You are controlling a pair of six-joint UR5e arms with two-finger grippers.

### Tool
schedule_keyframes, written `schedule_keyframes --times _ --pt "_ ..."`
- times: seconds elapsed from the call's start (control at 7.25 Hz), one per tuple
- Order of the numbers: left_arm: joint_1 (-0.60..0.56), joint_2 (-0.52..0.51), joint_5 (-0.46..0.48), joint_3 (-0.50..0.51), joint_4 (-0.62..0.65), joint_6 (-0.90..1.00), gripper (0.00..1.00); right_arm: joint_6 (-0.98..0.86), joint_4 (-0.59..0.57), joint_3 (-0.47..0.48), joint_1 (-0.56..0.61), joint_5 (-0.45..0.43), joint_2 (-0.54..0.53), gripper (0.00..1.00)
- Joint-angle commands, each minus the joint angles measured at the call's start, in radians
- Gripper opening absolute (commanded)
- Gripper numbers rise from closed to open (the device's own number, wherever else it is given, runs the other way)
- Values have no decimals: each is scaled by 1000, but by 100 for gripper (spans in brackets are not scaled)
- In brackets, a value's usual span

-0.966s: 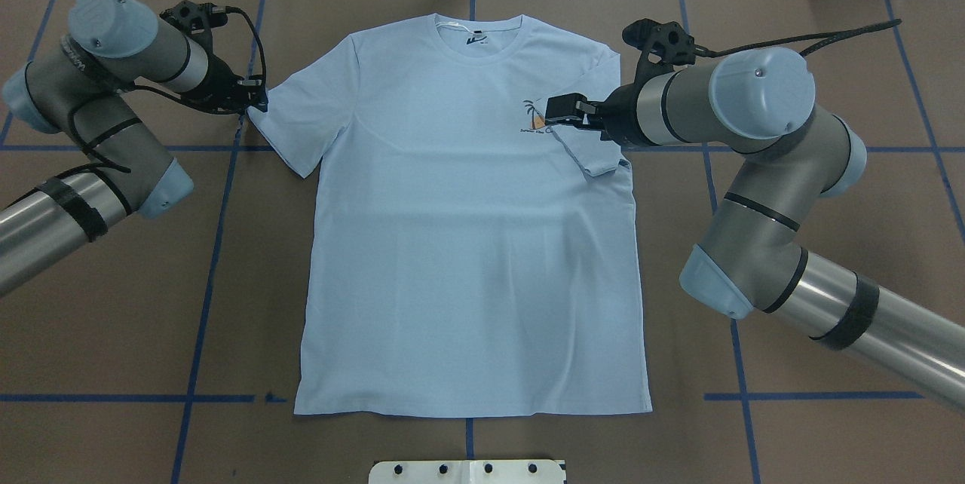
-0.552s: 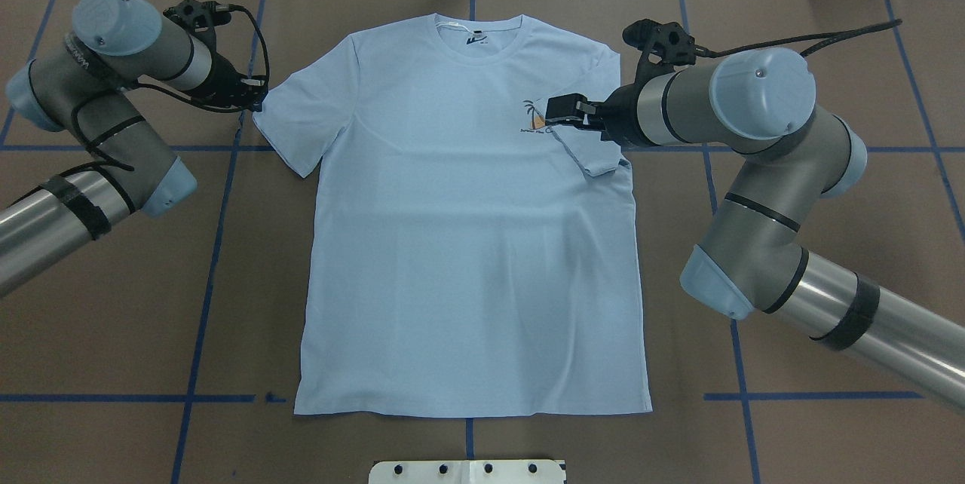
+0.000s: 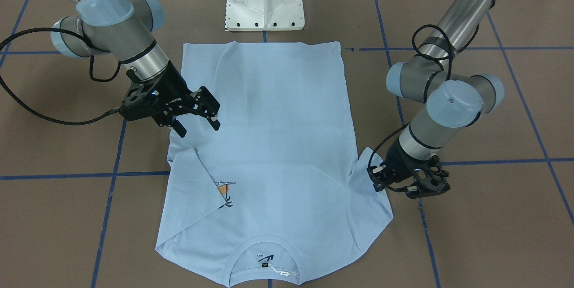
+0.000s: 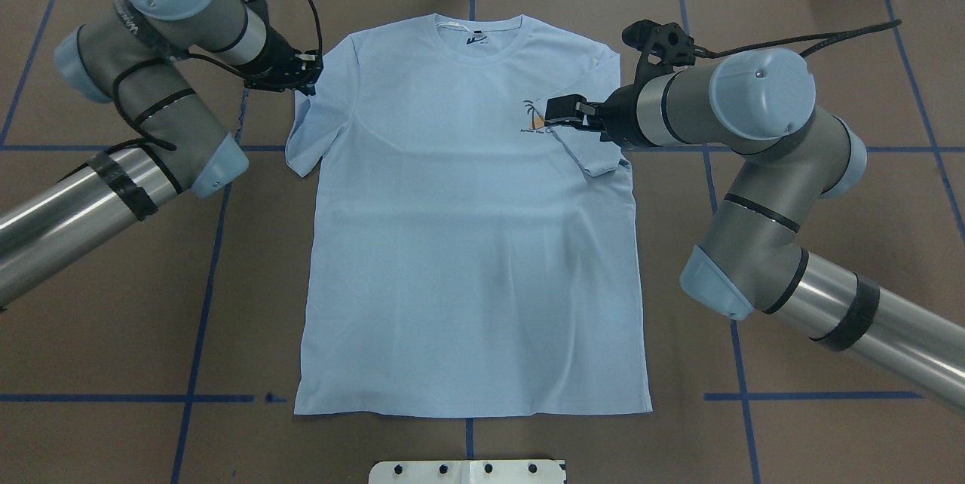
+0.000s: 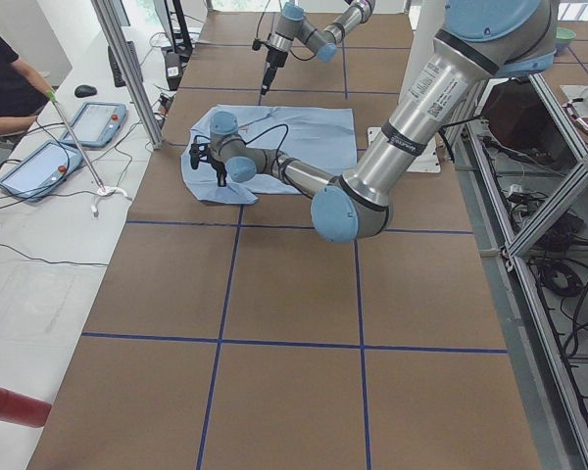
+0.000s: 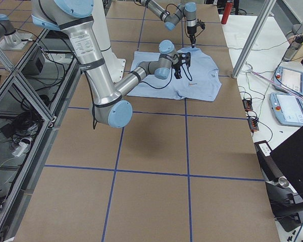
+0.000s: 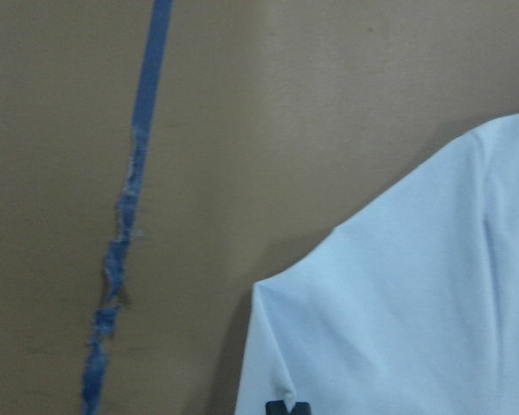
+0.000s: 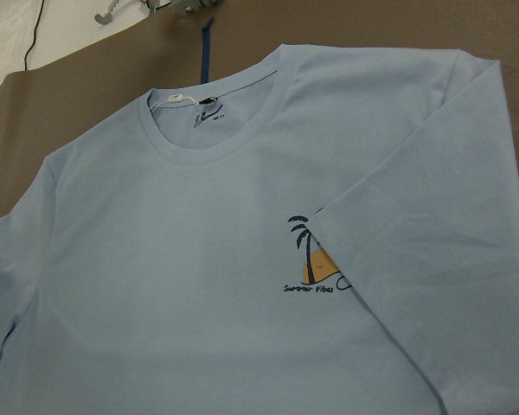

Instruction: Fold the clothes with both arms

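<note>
T-shirt (image 4: 467, 243) laid flat, face up, mid-table, collar away from the base (image 3: 264, 1). Right sleeve (image 4: 592, 156) already folded onto the chest print (image 4: 535, 116); right gripper (image 3: 200, 130) held above it, jaws apart. Left sleeve (image 4: 301, 137) hem pinched in the left gripper (image 4: 305, 81), jaws closed on it. Sleeve should be carried inward low and laid flat, mirroring the right fold. Table (image 4: 791, 408): brown, blue tape grid. A person (image 5: 5, 83) is seen at a side bench.

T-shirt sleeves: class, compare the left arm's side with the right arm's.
The right sleeve is folded over the chest, covering part of the palm print; the left sleeve lies out beside the body. The open right gripper holds nothing; the left gripper pinches the left sleeve's edge. Both are pale blue.
</note>
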Motion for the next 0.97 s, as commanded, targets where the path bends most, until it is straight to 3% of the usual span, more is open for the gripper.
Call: schedule_keyframes --times 0.0,0.28,0.41,0.55,0.83 --pt "54 -131 4 83 28 -121 0 0 0 -1 -1 0 0 100" --pt "71 -169 7 135 17 -126 0 0 2 -3 -1 0 0 100" --pt "73 -173 6 120 17 -126 71 0 2 -3 -1 0 0 100" --pt "100 -153 4 32 23 -132 85 0 2 -5 -3 -3 0 100" --pt "123 -89 -2 -132 31 -228 85 3 -68 17 -15 -4 -21 100"
